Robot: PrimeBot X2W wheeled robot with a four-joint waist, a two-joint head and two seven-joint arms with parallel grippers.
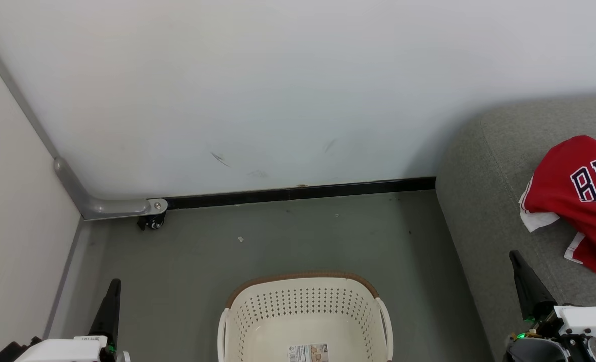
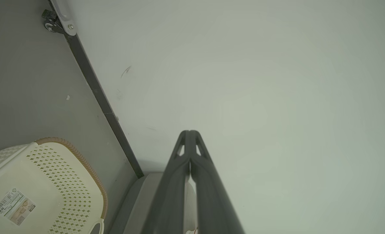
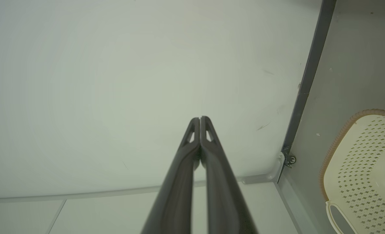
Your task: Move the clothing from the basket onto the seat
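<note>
The clothing [image 1: 574,196] is lying heaped on the seat [image 1: 479,211], while the basket [image 1: 303,275] is showing a bare bottom, so the job is looking finished. Both jaws are resting pressed shut, gripping nothing, flanking the basket.

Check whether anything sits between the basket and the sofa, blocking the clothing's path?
Nothing visible does. Just grey floor separates the basket from the sofa. The red jersey already lies on the sofa, and the visible part of the basket holds no clothing.
</note>
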